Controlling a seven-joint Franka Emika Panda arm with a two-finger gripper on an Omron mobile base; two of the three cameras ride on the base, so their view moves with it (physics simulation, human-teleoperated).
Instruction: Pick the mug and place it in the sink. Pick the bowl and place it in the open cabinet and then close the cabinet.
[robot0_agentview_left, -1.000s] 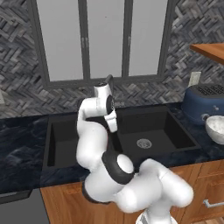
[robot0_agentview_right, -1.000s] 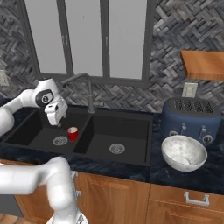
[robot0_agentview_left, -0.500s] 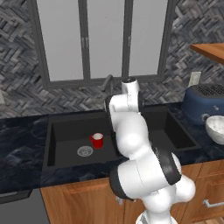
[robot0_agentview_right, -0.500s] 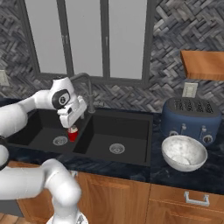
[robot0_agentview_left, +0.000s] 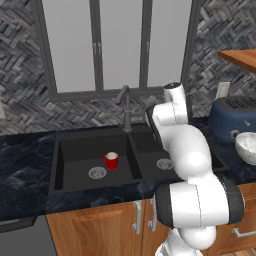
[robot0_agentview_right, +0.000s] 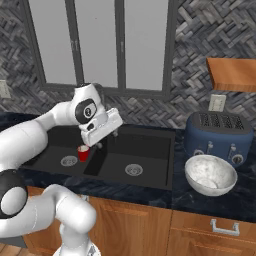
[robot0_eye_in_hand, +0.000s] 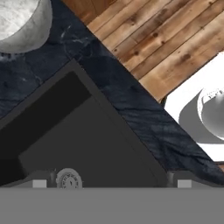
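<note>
Mug (robot0_agentview_left: 111, 160) stands upright in the sink's (robot0_agentview_left: 75, 150) left basin; hand (robot0_agentview_right: 102, 141) hangs released above the divider, bowl (robot0_agentview_right: 210, 174) on the surface (robot0_agentview_right: 240, 195).

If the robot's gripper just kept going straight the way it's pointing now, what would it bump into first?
Most likely the floor of the sink in its right basin, near the round drain. The open gripper points down over it and nothing seems to lie between, though depth is hard to judge.
</note>
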